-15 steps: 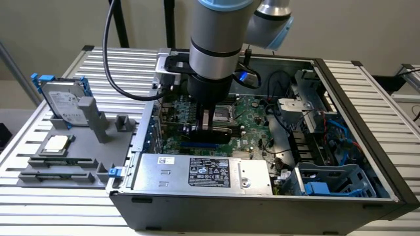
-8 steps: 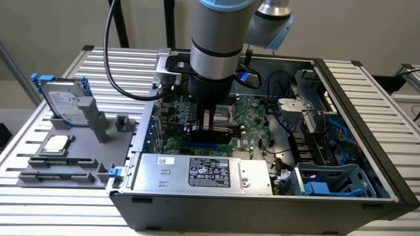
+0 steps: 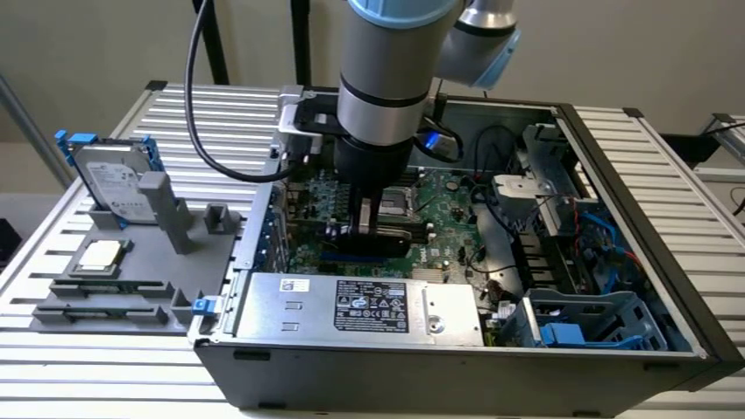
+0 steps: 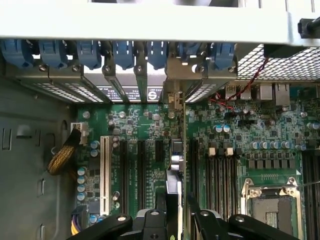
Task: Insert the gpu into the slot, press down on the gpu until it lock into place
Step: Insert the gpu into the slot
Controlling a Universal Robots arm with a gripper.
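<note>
The gpu (image 3: 375,236) hangs upright under the arm inside the open computer case, just above the motherboard. My gripper (image 3: 370,225) is shut on its top edge. In the wrist view I look down the gpu's (image 4: 175,185) thin edge, which runs between my two black fingers (image 4: 150,224) toward its silver bracket end (image 4: 172,102) at the case's rear openings. The gripper (image 4: 176,220) has a finger close on either side of the card. A stretch of the blue slot (image 3: 355,259) shows just below the card. I cannot tell whether the card's edge is seated in it.
A grey labelled power-supply box (image 3: 361,305) sits at the case's near wall. The processor socket (image 4: 270,205), black memory strips (image 4: 220,175) and a white connector (image 4: 105,167) flank the card. On the exterior view's left, a grey fixture (image 3: 111,297) holds a hard drive (image 3: 111,179).
</note>
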